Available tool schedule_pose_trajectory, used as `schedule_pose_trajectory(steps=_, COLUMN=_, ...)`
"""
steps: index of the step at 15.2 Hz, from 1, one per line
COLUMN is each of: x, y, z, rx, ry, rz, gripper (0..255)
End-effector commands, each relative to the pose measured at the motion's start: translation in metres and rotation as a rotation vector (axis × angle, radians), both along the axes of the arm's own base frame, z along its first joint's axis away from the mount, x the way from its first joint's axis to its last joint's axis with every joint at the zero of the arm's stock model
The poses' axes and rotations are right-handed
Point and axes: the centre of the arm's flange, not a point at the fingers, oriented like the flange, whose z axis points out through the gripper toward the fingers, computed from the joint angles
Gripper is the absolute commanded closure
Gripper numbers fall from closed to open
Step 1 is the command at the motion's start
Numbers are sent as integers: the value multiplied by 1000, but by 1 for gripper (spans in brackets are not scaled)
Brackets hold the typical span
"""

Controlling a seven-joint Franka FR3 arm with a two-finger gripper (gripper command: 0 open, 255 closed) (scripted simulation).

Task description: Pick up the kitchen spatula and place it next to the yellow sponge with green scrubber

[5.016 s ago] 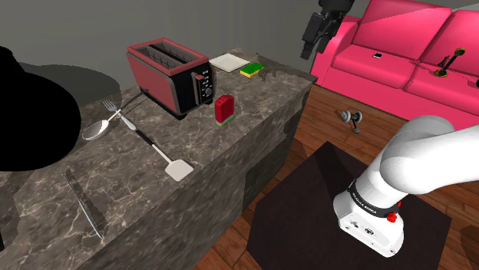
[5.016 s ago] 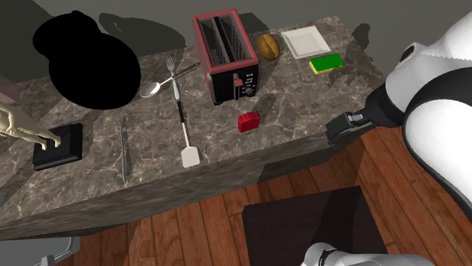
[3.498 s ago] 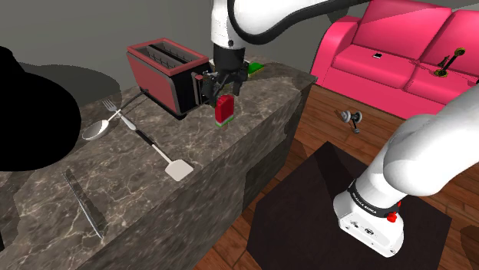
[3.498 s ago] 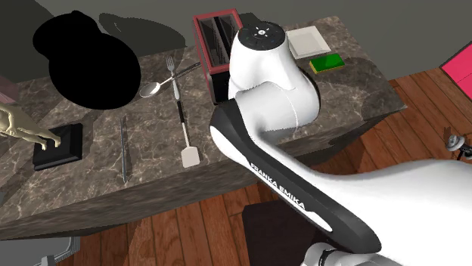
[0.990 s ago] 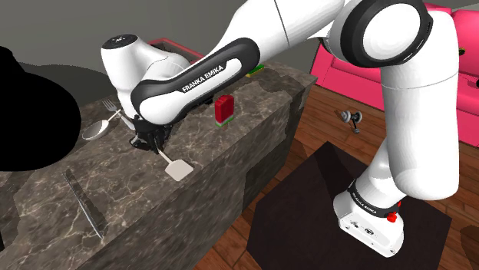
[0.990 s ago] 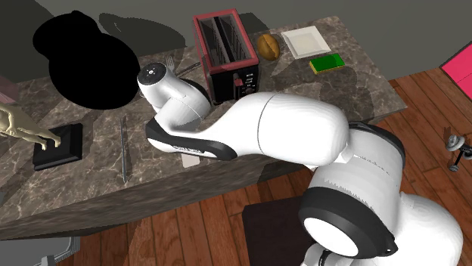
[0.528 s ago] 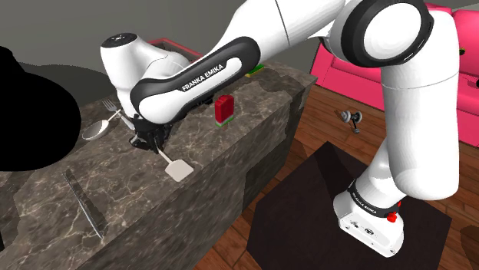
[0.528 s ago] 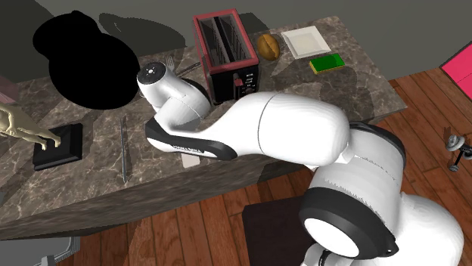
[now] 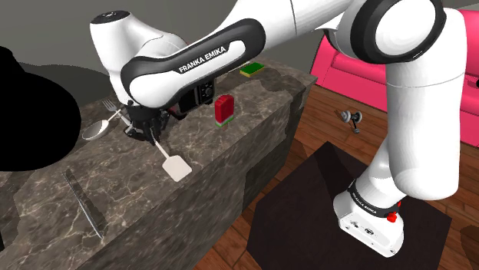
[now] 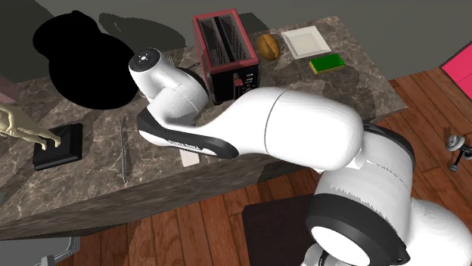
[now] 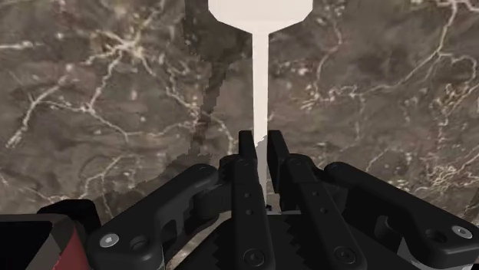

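Spatula (image 9: 176, 166) is pinched by its thin shaft in my hand (image 11: 261, 146), left of centre in the shoulder view, and I fear so narrow a hold lets it swivel or slip on the way to the sponge (image 9: 250, 70).

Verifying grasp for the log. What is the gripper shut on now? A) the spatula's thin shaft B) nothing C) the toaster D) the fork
A: in the wrist view the gripper clasps the spatula by its pale shaft between both fingers, its blade out ahead over the marble counter.
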Motion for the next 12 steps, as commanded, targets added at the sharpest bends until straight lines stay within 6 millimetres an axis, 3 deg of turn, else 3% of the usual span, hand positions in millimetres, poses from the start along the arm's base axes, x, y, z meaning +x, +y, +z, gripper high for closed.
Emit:
schedule_pose_trajectory(steps=1, x=0, y=0, z=11, rx=0, ry=0, rz=0, gripper=255)
schedule_pose_trajectory(steps=9, x=0, y=0, z=52, rx=0, ry=0, rz=0, gripper=255)
schedule_pose_trajectory(steps=12, x=4, y=-39, z=52, rx=0, ry=0, rz=0, gripper=255)
